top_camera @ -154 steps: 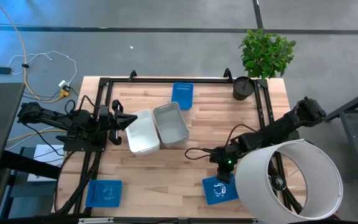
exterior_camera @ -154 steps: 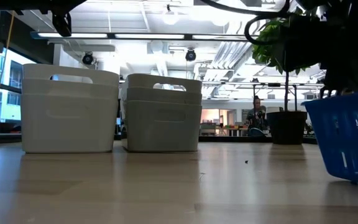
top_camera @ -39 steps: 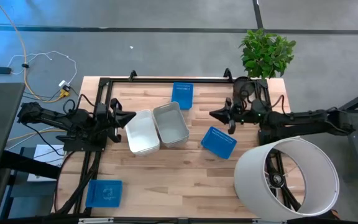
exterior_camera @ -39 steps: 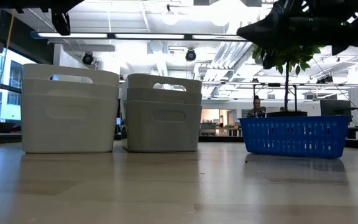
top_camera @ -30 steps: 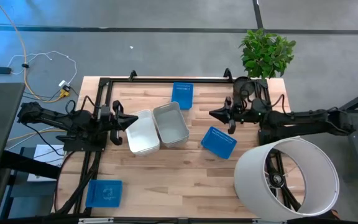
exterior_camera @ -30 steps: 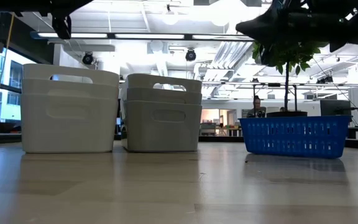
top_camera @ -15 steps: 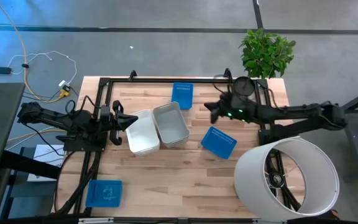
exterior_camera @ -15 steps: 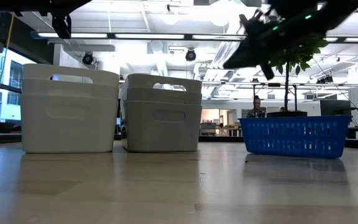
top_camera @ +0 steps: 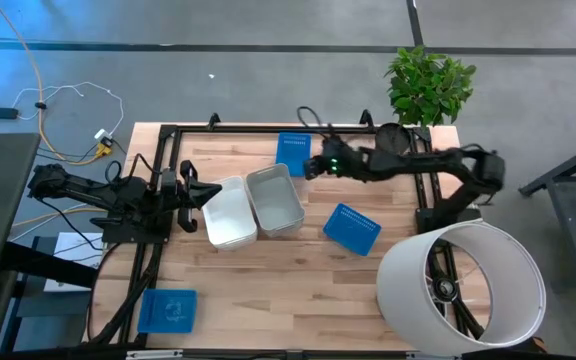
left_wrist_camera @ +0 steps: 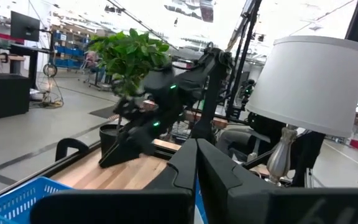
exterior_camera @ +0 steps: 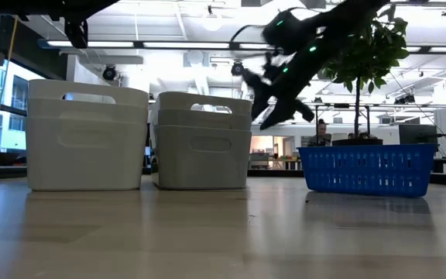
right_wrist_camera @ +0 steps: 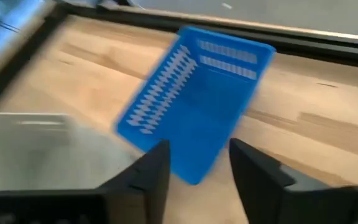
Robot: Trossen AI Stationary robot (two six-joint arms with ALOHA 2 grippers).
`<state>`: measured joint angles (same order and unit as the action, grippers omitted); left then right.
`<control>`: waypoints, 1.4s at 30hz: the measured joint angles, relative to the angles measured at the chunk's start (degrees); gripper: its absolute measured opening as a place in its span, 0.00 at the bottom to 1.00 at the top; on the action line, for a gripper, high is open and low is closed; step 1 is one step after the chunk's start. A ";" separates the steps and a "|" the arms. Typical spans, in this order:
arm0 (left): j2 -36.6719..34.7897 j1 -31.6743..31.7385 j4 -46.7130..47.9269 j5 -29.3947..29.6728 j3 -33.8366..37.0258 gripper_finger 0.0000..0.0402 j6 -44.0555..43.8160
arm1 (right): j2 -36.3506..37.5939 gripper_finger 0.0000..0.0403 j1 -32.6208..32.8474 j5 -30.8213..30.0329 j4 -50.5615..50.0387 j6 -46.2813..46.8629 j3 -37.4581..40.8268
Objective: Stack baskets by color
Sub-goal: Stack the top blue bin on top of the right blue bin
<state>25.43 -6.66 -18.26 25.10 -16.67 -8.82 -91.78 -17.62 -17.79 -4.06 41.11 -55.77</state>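
Observation:
A blue basket (top_camera: 293, 153) lies flat on the table by the far edge; it also shows in the right wrist view (right_wrist_camera: 197, 93). My right gripper (top_camera: 313, 166) hangs in the air just right of it, tipped down, open, with nothing between its fingers (right_wrist_camera: 199, 146). A second blue basket (top_camera: 352, 228) rests on the table right of centre, and a third (top_camera: 168, 310) at the near left. White baskets (top_camera: 230, 212) and grey baskets (top_camera: 275, 200) stand stacked side by side at the centre. My left gripper (top_camera: 208, 195) waits shut, left of the white stack.
A big white cylinder (top_camera: 463, 290) overhangs the near right corner. A black pot (top_camera: 392, 140) with a green plant (top_camera: 428, 85) stands at the far right corner. Black frame rails (top_camera: 268, 127) run along the far and side edges. Bare wood lies in front of the stacks.
My right gripper has swung from above the table's right side toward the left and far edge, up to the far blue basket. It has tipped downward, rolled, and opened. The second blue basket has moved from the near right to right of centre; the other baskets and my left arm have kept still.

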 joint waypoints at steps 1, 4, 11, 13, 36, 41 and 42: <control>0.00 -0.02 0.00 -0.02 0.00 0.00 0.00 | -1.87 0.41 -0.31 -0.49 -2.46 -0.02 -2.07; 0.00 -0.01 -0.01 -0.01 0.00 0.00 0.00 | -7.30 0.47 -1.06 -1.55 -9.32 0.28 -7.83; 0.00 -0.02 -0.08 -0.02 0.00 0.00 0.00 | -16.04 0.48 -1.54 -1.37 -11.63 4.87 -13.76; 0.00 0.00 -0.48 0.00 0.00 0.00 0.00 | -17.20 0.48 -1.52 -2.45 -11.86 7.01 -13.82; 0.00 -0.02 -2.89 -0.58 0.00 0.00 -0.57 | -18.15 0.02 -1.53 -4.57 -11.83 9.60 -13.79; 0.00 -0.02 -2.89 -0.61 0.00 0.00 -0.57 | -16.42 0.02 -1.43 -5.89 -14.71 6.84 -13.68; -0.01 -0.02 -2.89 -0.61 0.00 0.00 -0.59 | -15.50 0.01 -1.44 -6.40 -15.43 5.65 -13.68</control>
<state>25.42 -6.68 -21.15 24.49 -16.67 -9.41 -107.27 -19.06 -24.19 -19.48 46.77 -69.45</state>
